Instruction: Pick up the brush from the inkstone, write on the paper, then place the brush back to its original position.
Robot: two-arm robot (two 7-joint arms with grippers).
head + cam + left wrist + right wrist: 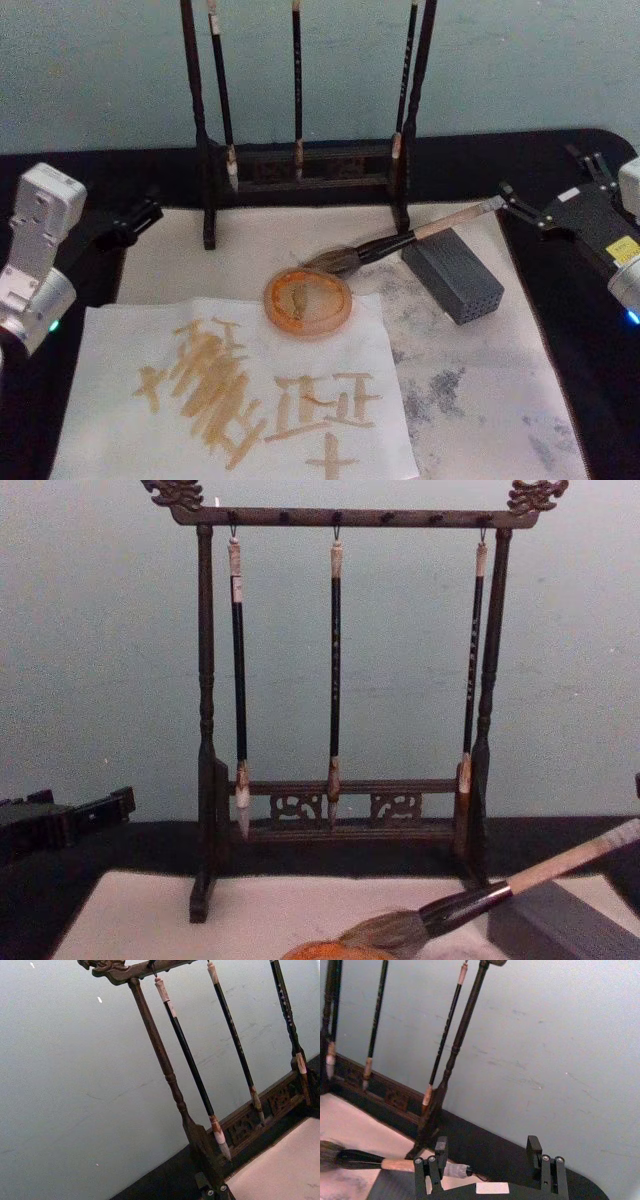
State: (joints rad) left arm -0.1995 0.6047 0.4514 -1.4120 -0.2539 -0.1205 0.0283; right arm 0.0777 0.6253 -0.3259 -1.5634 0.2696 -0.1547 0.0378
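The paper (360,350), marked with tan strokes, lies nearer than the right gripper (487,1152) and to its left. The brush (400,243) rests with its hairs at the orange dish (308,302) and its handle on a grey block (455,275). The handle end is just beside one finger (440,1152) of the released gripper. The left gripper (130,222) is parked far to the left.

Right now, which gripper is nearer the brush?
Right. The right gripper is open at the brush's handle tip; the left gripper sits off to the rack's left.

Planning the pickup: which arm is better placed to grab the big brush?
Probably right: the right gripper stands open at the brush's handle end; the left gripper sits beyond the paper's opposite edge.
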